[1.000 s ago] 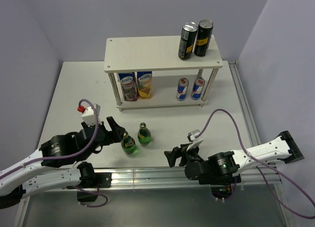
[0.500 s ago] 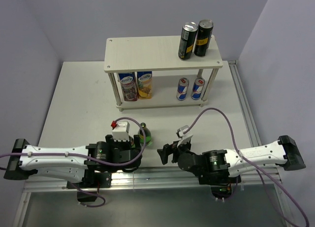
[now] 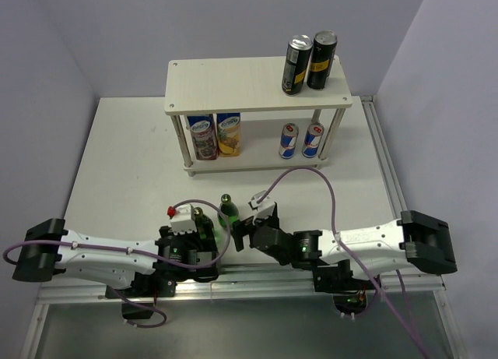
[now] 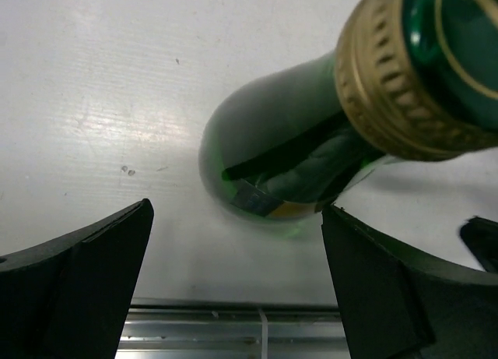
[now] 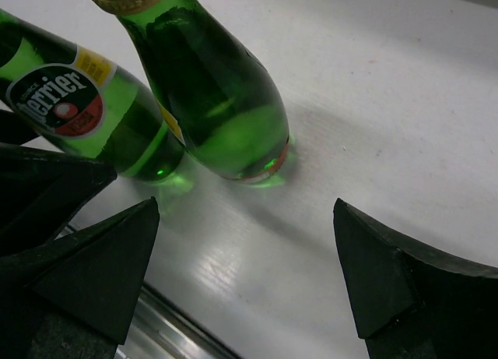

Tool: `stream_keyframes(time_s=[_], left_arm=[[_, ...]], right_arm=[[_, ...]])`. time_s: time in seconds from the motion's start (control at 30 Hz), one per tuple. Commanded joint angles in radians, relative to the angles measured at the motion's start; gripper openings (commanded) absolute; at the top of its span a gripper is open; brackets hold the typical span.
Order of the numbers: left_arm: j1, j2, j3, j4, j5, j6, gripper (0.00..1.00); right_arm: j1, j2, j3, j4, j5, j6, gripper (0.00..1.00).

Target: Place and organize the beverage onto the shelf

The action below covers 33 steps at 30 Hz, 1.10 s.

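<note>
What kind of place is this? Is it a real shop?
Likely a robot lab, not a shop: a left arm and right arm bolted along a white table, plain walls around it, and one little shelf holding a few cans.

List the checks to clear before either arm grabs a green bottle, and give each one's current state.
1. Left gripper open: ok.
2. Right gripper open: ok.
3. Front bottle and Perrier bottle upright: ok.
4. The two arms' fingers clear of each other: not ok, both crowd the same pair of bottles.
5. Bare room on shelf top: ok, left of the black cans.
</note>
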Motion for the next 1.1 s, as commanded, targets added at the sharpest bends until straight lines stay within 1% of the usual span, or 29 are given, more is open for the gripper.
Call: stream_keyframes(time_s=[0.0,0.07,0.13,0.17,0.2,0.33,0.43,0.6,0.7,0.77,0.93,1.07], left_arm=[[-0.007,0.045,0.043,-0.022,-0.11,-0.129,0.97],[-0.009,0.098,0.068,-0.037,-0.15,-0.146,0.98],[-0.009,0.142,0.094,-0.082,-0.178,-0.215,0.99],[-0.007,0.163,0.1,-0.091,-0.2,-0.232,0.99],[-0.007,0.203,0.111,-0.102,-0.213,-0.252,0.99],[-0.007,0.27,0.109,-0.108,-0.244,-0.318,0.99],[-0.006,0.297,0.082,-0.087,-0.253,-0.344,0.99],[0.013,0.341,0.046,0.002,-0.25,-0.325,0.99],[0.025,0.381,0.046,0.013,-0.254,-0.344,0.99],[0.031,0.404,0.049,0.013,-0.257,-0.359,0.99],[0.039,0.459,0.042,0.024,-0.274,-0.401,0.99],[0.056,0.496,0.033,0.044,-0.29,-0.414,0.98]], right_arm=[[-0.015,0.088,0.044,0.187,-0.025,-0.074,1.0],[-0.02,0.161,0.062,0.236,-0.012,-0.099,1.0],[-0.024,0.203,0.073,0.268,-0.007,-0.108,1.0],[-0.027,0.238,0.073,0.317,-0.002,-0.122,1.0],[-0.029,0.254,0.073,0.337,-0.001,-0.126,1.0],[-0.044,0.324,0.078,0.414,0.022,-0.151,1.0],[-0.05,0.36,0.076,0.466,0.036,-0.168,1.0],[-0.067,0.416,0.052,0.598,0.057,-0.208,1.0],[-0.089,0.455,0.045,0.679,0.053,-0.228,1.0],[-0.096,0.491,0.055,0.704,0.045,-0.24,1.0],[-0.113,0.567,0.081,0.764,0.047,-0.251,0.97],[-0.129,0.619,0.079,0.818,0.054,-0.243,0.89]])
